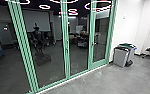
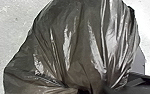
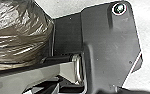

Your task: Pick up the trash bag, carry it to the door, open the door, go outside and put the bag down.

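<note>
Dark, glossy plastic gathers into folds close to my left claw: the trash bag, which I judge is hanging from it. How far that claw is open, and whether it truly has the bag, I cannot tell. If the grip is only on thin folds, the weight could stretch or tear them. Ahead, the glass panel could catch a swinging bag if I turn tight. Further right, the door looks closed; reaching for its handle with a poor angle could slip. Beyond it, the bins could snag me. By my right claw, state untellable, the bag bulges beside my base plate, where driving might rub it.
</note>
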